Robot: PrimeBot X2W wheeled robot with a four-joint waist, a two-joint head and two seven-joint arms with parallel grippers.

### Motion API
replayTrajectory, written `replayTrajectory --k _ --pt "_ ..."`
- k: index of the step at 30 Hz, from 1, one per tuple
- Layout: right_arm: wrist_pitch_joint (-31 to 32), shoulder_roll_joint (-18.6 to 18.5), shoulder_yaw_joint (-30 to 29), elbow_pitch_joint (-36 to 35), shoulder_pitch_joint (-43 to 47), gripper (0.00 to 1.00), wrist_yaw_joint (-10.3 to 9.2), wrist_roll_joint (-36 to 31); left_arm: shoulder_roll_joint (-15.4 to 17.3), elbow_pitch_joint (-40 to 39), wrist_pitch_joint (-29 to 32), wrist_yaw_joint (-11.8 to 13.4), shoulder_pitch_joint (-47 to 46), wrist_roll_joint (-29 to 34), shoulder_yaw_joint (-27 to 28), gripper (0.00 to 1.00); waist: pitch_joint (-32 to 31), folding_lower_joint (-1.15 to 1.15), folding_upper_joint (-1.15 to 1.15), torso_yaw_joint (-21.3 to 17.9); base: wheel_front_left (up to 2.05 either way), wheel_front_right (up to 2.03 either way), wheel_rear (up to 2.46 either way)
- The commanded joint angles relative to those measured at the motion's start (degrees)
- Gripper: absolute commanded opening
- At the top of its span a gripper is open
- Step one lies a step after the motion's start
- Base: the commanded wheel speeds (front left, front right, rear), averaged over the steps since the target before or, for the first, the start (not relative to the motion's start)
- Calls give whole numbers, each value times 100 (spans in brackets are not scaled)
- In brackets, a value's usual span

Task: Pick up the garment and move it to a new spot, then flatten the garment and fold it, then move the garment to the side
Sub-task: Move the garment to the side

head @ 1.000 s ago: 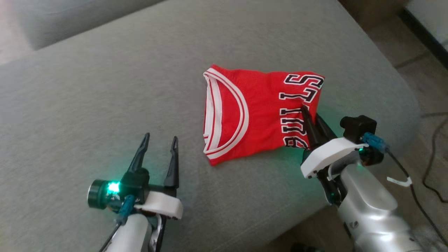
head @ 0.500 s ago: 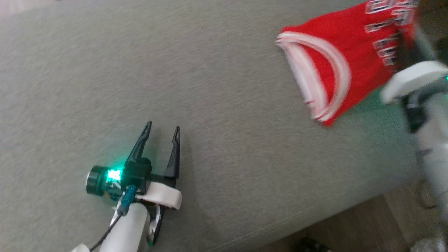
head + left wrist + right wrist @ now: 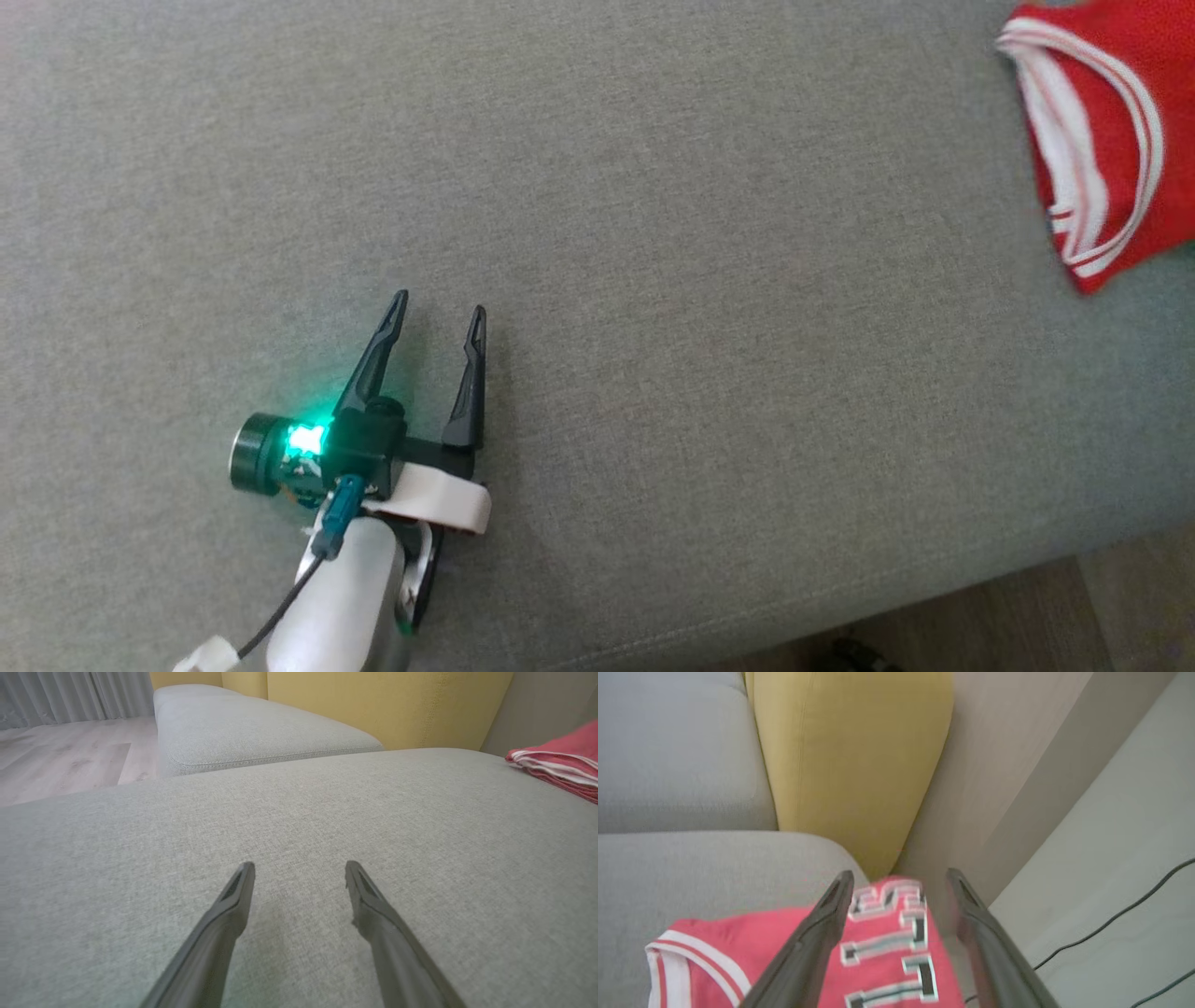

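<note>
- Grey sofa seat (image 3: 653, 233) spreads wide, with a yellow back cushion (image 3: 850, 765) behind it and wooden floor (image 3: 60, 756) beyond.
- Red jersey (image 3: 1111, 140) lies near the seat's right corner (white-striped trim toward the left), well apart from the left gripper (image 3: 439, 304).
- Left gripper hovers over bare fabric, fingers spread wide, holding nothing.
- Right gripper (image 3: 899, 875) is above the jersey's lettering, fingers wide apart (blurred view).
- Black cable (image 3: 1111, 917) trails across the floor beside the sofa.

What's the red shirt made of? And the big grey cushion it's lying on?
The red shirt looks like thin, smooth sports cloth, maybe polyester: it lies limp and folded flat, with white striped trim. The grey cushion looks like coarse woven upholstery cloth, matte, with a fine flecked weave and a seam near its edge.
</note>
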Motion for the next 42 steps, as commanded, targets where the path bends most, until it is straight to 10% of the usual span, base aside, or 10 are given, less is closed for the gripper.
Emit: replayTrajectory --k 1,14,42 --pt "-35 72 -141 -525 22 100 1 -269 100 -40 -22 50 -3 14 252 100 -59 0 0 13 0 0 0" --pt "-35 2010 891 -3038 1605 100 1 482 76 -142 -22 242 371 -205 514 100 -797 0 0 543 0 0 0" --pt "-36 2418 2041 -3526 4176 100 1 1869 70 -188 -22 506 1311 -474 1131 100 -2094 0 0 1487 0 0 0"
